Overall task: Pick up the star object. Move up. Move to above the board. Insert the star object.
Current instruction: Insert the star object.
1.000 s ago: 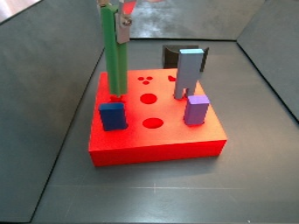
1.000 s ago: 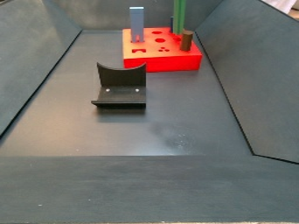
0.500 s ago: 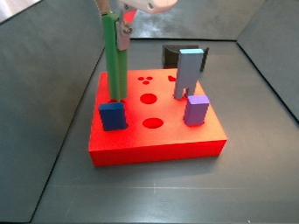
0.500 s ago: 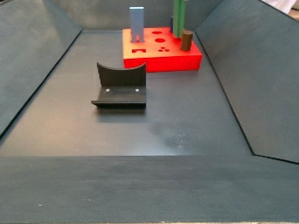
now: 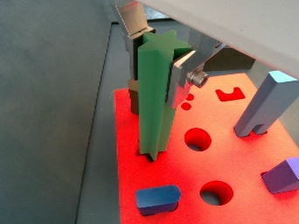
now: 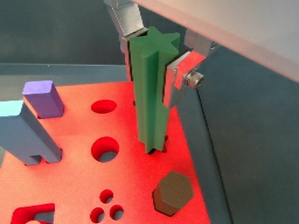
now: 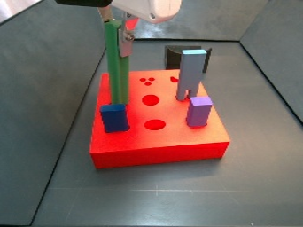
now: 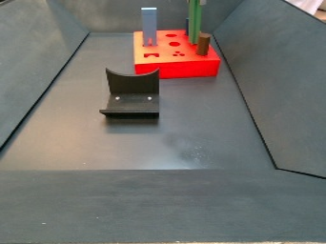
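Side views both show the board (image 7: 160,133) on the dark floor, with the star object (image 7: 117,60) standing upright on it near one edge; in a side view, reading from the left, a dark-blue block (image 7: 113,117) sits at the board's near-left corner, the rod rises just behind it, round holes lie in the middle of the red face, a purple block (image 7: 199,111) stands toward the right, and a tall light-blue block (image 7: 190,74) stands behind that; the gripper (image 7: 119,24) is at the rod's upper end, under the white wrist. In a side view from farther off, the fixture (image 8: 130,92) stands on the floor well apart from the board (image 8: 178,63), and a short brown cylinder (image 8: 201,42) sits beside the rod (image 8: 195,15). Both wrist views show the rod's foot at the mouth of its hole, not yet in; the silver fingers (image 5: 184,63) flank its top on either side, but whether the pads press the ridges or stand just clear I cannot tell; a brown peg (image 6: 172,192) lies near the rod's base.
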Robot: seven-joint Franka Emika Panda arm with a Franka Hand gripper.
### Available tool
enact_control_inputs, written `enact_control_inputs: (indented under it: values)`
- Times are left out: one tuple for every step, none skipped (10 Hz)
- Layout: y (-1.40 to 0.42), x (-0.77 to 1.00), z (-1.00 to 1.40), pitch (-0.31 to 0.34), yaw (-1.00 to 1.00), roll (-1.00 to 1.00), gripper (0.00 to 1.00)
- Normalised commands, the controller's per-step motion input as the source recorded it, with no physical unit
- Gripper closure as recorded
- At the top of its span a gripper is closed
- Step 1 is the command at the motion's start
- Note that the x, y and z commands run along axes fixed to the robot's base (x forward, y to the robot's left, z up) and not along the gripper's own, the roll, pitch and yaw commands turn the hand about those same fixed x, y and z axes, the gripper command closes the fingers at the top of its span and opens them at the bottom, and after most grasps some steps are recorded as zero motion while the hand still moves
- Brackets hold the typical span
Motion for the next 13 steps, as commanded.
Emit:
enact_control_inputs:
  values:
    - [0.00, -0.01, -0.08, -0.019, 0.00, 0.00, 1.00]
    - [0.00, -0.02, -0.01, -0.019, 0.00, 0.00, 1.00]
    - [0.00, -0.06, 0.00, -0.037, 0.00, 0.00, 1.00]
    - [0.00, -0.03, 0.00, -0.043, 0.00, 0.00, 1.00]
    - [0.00, -0.04, 0.00, -0.049, 0.00, 0.00, 1.00]
    - [0.00, -0.05, 0.00, -0.043, 0.00, 0.00, 1.00]
    - [0.00, -0.02, -0.07, -0.003, 0.09, 0.00, 1.00]
    - [0.00, -0.03, -0.09, -0.017, 0.08, 0.00, 1.00]
    - [0.00, -0.03, -0.09, -0.016, 0.07, 0.00, 1.00]
    - [0.00, -0.03, -0.15, -0.010, 0.05, 0.01, 1.00]
    - [0.00, -0.05, -0.12, 0.000, 0.01, 0.01, 1.00]
    - [0.00, -0.13, -0.01, -0.026, 0.00, 0.00, 1.00]
    - [0.00, -0.13, 0.00, -0.020, 0.00, 0.00, 1.00]
